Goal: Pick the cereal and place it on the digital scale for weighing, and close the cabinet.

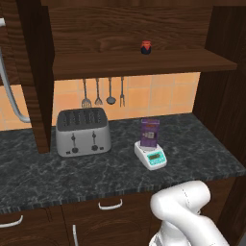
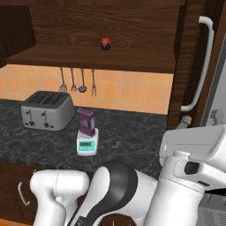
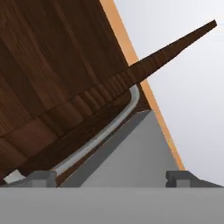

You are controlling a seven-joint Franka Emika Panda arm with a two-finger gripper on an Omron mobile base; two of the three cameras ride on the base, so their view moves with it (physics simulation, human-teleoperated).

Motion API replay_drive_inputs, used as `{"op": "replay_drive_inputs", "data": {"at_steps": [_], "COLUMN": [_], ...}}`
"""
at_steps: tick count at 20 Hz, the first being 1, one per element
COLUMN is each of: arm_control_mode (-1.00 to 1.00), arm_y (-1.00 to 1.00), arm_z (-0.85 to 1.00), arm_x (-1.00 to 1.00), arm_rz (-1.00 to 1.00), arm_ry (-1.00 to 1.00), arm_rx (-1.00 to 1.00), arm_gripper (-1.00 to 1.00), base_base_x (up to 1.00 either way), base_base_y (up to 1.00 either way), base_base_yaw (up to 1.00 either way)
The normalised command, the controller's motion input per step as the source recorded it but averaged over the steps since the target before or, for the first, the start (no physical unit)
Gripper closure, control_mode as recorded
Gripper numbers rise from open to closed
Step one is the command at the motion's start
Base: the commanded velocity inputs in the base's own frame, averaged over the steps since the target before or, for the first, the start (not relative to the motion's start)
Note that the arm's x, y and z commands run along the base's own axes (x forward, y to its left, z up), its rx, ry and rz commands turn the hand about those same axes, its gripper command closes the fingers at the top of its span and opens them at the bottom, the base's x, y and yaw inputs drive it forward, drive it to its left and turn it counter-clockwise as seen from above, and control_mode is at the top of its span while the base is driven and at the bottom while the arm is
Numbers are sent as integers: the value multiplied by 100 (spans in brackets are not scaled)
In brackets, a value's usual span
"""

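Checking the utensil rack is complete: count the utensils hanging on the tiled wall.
4, in a row under the cabinet shelf: whisk, slotted turner, ladle, fork. None looks hidden.

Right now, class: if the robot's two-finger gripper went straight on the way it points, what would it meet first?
Judging by the hand view, the open gripper would likely first meet the silver bar handle on the dark brown wooden cabinet door, or the door's edge beside it. Depth is unclear, so that is a guess.
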Motion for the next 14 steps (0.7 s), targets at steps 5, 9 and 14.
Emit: {"op": "replay_drive_inputs", "data": {"at_steps": [5, 9, 14], "arm_control_mode": [-100, -100, -100], "arm_y": [-26, -24, -1], "arm_z": [-18, -25, -20], "arm_x": [18, 56, 80], "arm_rz": [-1, 0, 1], "arm_ry": [1, 1, -3], "arm_rx": [0, -1, 0], "arm_gripper": [-100, -100, -100], "base_base_x": [0, 0, 0], "base_base_y": [0, 0, 0], "base_base_yaw": [0, 0, 0]}}
